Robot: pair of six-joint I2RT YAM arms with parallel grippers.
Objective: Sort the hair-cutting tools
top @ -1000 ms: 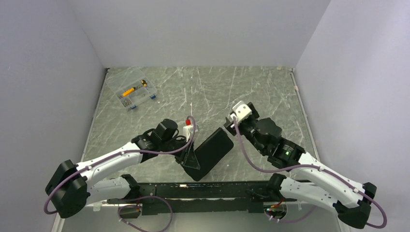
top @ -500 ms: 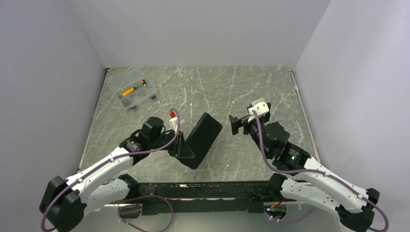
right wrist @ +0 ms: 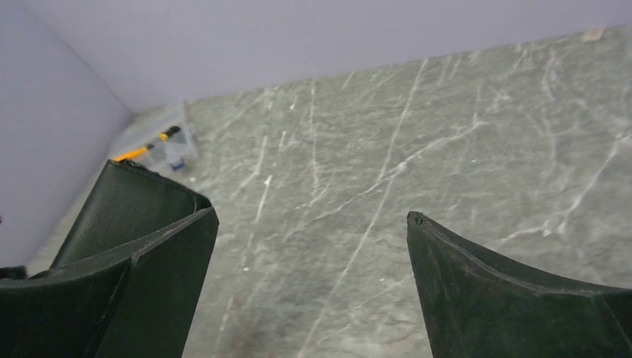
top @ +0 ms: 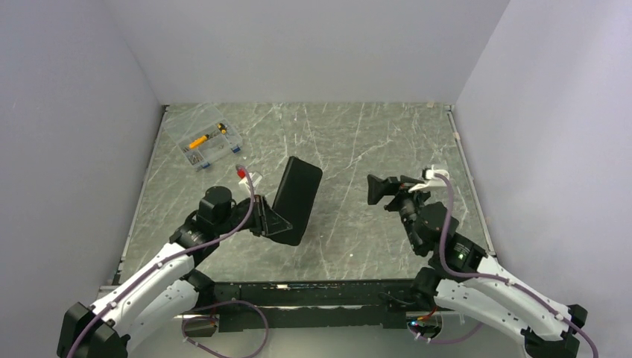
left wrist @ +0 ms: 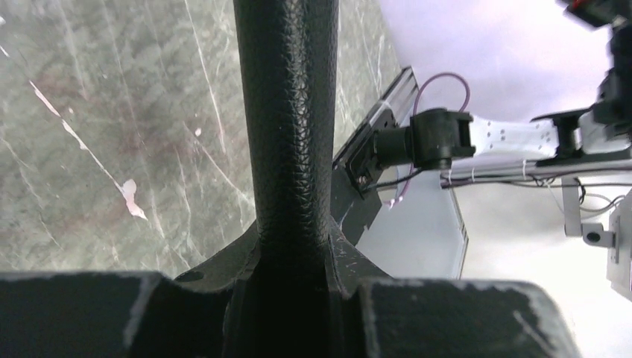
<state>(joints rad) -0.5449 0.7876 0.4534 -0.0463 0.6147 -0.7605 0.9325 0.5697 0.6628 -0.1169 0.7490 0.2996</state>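
One black case [top: 296,195], one clear plastic box [top: 203,145] and two hands are showing over the grey marbled worktop [top: 358,142]. The left hand [top: 277,224] is gripping the black case by its lower end. It is holding the case up on edge, tilted, with the upper end leaning toward the far side. In the left wrist view the case's pebbled narrow edge [left wrist: 287,112] is rising straight out from between the closed fingers [left wrist: 223,261]. The case is looking closed, so I cannot tell what is lying inside it.

The right hand [top: 376,192] is hanging well apart from the case, out to its right. Its fingers are standing wide open and gripping nothing.

The clear box is sitting at the far left corner of the worktop, apart from both hands. It is holding two yellow-orange pieces and several small parts too tiny to name.

The hair-cutting tools are not showing in any view, so I cannot tell where they are lying.
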